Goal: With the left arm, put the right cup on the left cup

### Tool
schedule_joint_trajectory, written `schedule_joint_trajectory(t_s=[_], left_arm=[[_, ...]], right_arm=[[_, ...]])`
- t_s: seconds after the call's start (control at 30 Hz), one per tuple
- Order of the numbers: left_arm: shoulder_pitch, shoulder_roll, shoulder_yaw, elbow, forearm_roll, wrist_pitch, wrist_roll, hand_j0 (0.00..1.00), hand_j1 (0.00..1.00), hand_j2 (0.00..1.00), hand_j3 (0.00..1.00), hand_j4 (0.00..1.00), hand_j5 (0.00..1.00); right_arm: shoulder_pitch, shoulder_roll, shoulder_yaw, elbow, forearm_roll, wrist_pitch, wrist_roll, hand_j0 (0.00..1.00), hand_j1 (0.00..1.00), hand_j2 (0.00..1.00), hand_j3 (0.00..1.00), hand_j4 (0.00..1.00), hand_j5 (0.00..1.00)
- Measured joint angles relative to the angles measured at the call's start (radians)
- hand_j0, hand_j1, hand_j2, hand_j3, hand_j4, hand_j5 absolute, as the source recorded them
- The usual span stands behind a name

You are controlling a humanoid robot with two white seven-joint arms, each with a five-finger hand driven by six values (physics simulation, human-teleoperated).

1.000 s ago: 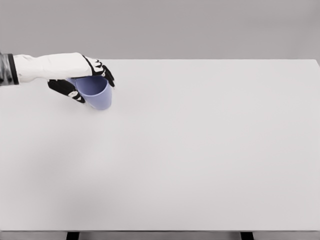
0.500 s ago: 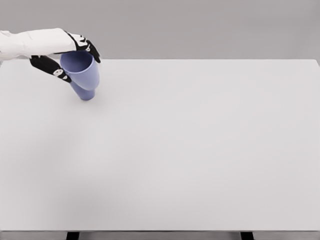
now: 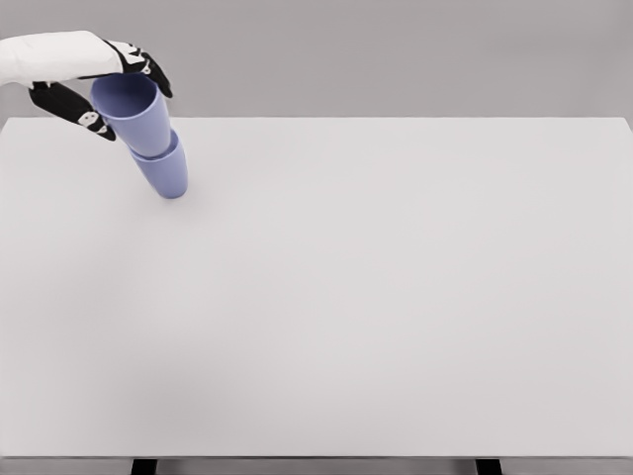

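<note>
Near the desk's (image 3: 396, 297) far left corner, the left hand (image 3: 84, 74) grasps the upper cup (image 3: 132, 114) between thumb and fingers (image 3: 153, 74); it is held above the lower cup (image 3: 166, 173).

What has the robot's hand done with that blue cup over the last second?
The left hand lifted the upper cup up and toward the far left, still gripping it. A lower cup now shows beneath it, on the table. The table is unchanged.

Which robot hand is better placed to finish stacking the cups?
Left. The left robot hand already grips the upper blue plastic cup, held above the lower blue plastic cup. No right arm is visible.
</note>
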State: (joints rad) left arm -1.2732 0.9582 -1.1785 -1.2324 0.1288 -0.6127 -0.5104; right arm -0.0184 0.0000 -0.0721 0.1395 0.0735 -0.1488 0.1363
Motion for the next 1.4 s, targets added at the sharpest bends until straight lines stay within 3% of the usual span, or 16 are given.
schedule_joint_trajectory(t_s=[0.63,1.4], left_arm=[[-0.009,-0.134,0.004,0.221,-0.003,0.0,-0.036,0.61,0.61,0.61,0.61,0.61,0.61],[-0.017,-0.148,0.004,0.262,0.0,0.0,-0.035,0.62,0.62,0.62,0.62,0.62,0.62]], right_arm=[[0.0,0.0,0.0,0.0,0.0,0.0,0.0,1.0,1.0,1.0,1.0,1.0,1.0],[0.0,0.0,0.0,0.0,0.0,0.0,0.0,1.0,1.0,1.0,1.0,1.0,1.0]])
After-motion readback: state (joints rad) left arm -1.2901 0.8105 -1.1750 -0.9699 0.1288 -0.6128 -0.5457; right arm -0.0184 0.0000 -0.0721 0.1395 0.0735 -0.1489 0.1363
